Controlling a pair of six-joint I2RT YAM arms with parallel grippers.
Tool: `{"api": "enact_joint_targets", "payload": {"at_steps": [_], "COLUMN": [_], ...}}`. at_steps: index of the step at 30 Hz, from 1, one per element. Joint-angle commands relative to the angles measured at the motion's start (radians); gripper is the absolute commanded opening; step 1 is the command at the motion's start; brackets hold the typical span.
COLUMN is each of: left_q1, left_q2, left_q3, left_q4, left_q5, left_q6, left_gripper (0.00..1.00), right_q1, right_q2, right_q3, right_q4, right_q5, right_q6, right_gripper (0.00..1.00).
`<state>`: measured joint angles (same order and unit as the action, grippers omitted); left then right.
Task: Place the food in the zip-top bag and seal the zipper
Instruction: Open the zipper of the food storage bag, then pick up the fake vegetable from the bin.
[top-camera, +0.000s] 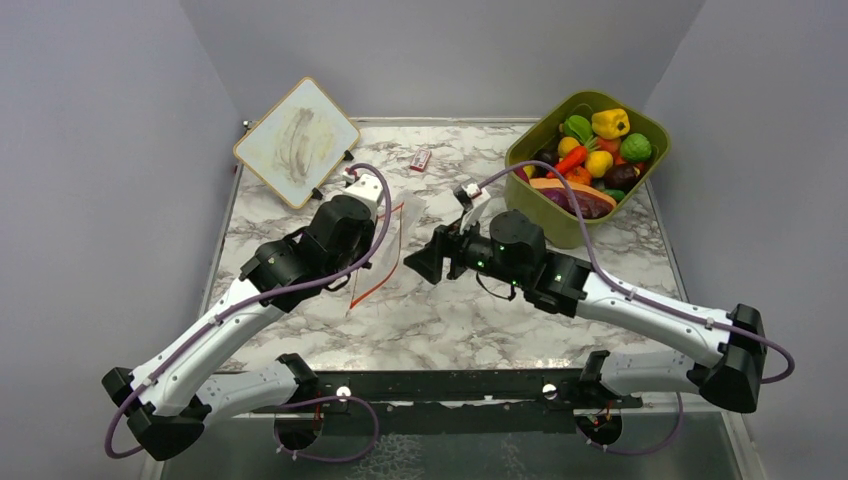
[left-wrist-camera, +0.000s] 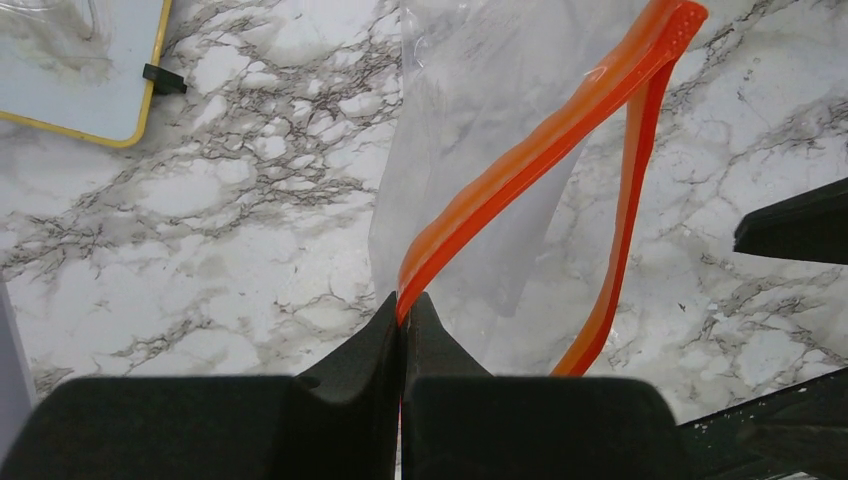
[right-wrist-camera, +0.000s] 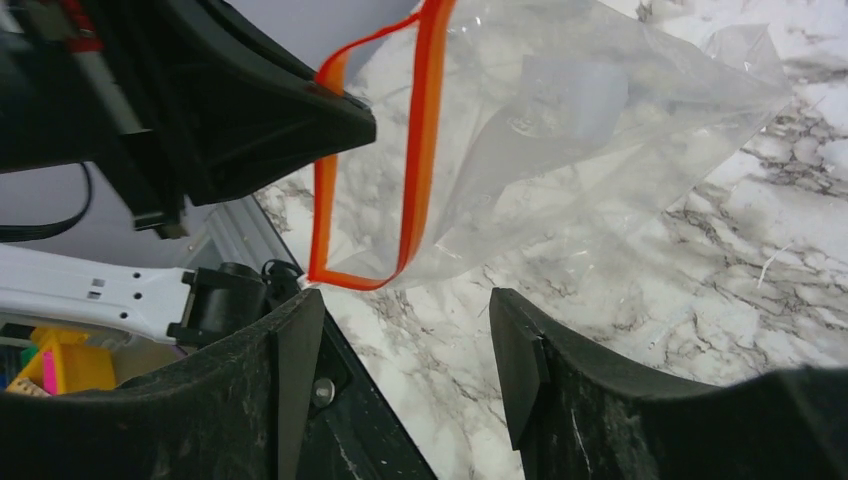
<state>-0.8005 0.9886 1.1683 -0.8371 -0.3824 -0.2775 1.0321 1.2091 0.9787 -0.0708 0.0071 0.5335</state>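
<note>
One clear zip-top bag (right-wrist-camera: 560, 150) hangs off the marble table (top-camera: 450, 320), pinched at its orange-red zipper (left-wrist-camera: 530, 160) by the left gripper (left-wrist-camera: 405, 310), whose fingers are clenched tight on the strip; from that grip the strip rises ahead of the gripper and loops back down, so the mouth gapes; a pale label patch (right-wrist-camera: 575, 90) on the film carries no writing that can be read; the right gripper (right-wrist-camera: 400, 300) points at the mouth with its jaws apart and nothing between them, the lower bend of the zipper just beyond its fingertips; the food (top-camera: 598, 150) is all behind and outboard of the right gripper, heaped in one olive-green tub (top-camera: 555, 225): yellow, green, orange, red and dark purple pieces, too overlapped to count exactly; one small red-white packet (top-camera: 420, 159) lies beyond both grippers, its print too small to read; one yellow-framed whiteboard (top-camera: 297, 142) leans beyond the left gripper, bearing only grey smears.
</note>
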Motion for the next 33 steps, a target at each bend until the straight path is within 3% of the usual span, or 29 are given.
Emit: {"api": "enact_joint_targets", "payload": {"at_steps": [1,7,12,17,20,25,33], "left_q1": [0.003,0.003,0.004,0.003,0.003,0.003,0.003], "left_q2": [-0.015,-0.036,-0.039,-0.057,-0.058,-0.066,-0.133], "left_q3": [-0.010,0.018,0.042,-0.035,-0.100,-0.221,-0.363], "left_q4": [0.069,0.096,0.091,0.154,0.200,0.312,0.430], "left_q5": [-0.028,-0.165,-0.154,-0.056,0.038,0.194,0.211], "left_q6": [0.031,0.108,0.109,0.126,0.129,0.138,0.156], "left_gripper": [0.00,0.00,0.00,0.00,0.00,0.00,0.00], "right_q1": [-0.003,-0.011,-0.053,-0.243,-0.319,-0.492,-0.696], "right_q2": [-0.064,-0.091,-0.109,-0.039,0.021,0.101,0.254], "right_q3": [-0.017,0.095,0.173,0.282,0.346,0.396,0.380], "right_q4": [-0.016,-0.181,-0.241,-0.315,-0.350,-0.303,-0.181], "right_q5": [-0.045,0.102,0.210,0.137,0.168,0.143,0.125], "right_q6": [-0.066,-0.135,-0.212,-0.264,-0.303,-0.309,-0.286], "right_gripper": [0.64,0.64,0.64,0.64,0.65,0.65,0.70]}}
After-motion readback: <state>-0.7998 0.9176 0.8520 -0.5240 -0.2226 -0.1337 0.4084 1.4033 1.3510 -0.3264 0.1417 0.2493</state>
